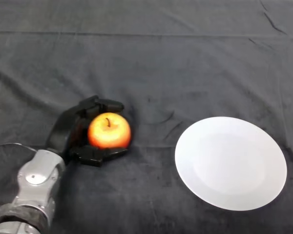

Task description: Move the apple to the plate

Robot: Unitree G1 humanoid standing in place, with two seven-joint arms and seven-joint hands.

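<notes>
A red and yellow apple (pixel 109 130) with its stem up sits at the left middle of the dark cloth. My left hand (pixel 68 130) is wrapped around it: the fingers curl over its far side and the thumb lies along its near side. The apple looks to rest on or just above the cloth. An empty white plate (pixel 230 162) lies flat to the right, about a hand's width from the apple.
The dark wrinkled cloth (pixel 151 68) covers the whole table. My silver-grey forearm (pixel 36 183) comes in from the lower left corner.
</notes>
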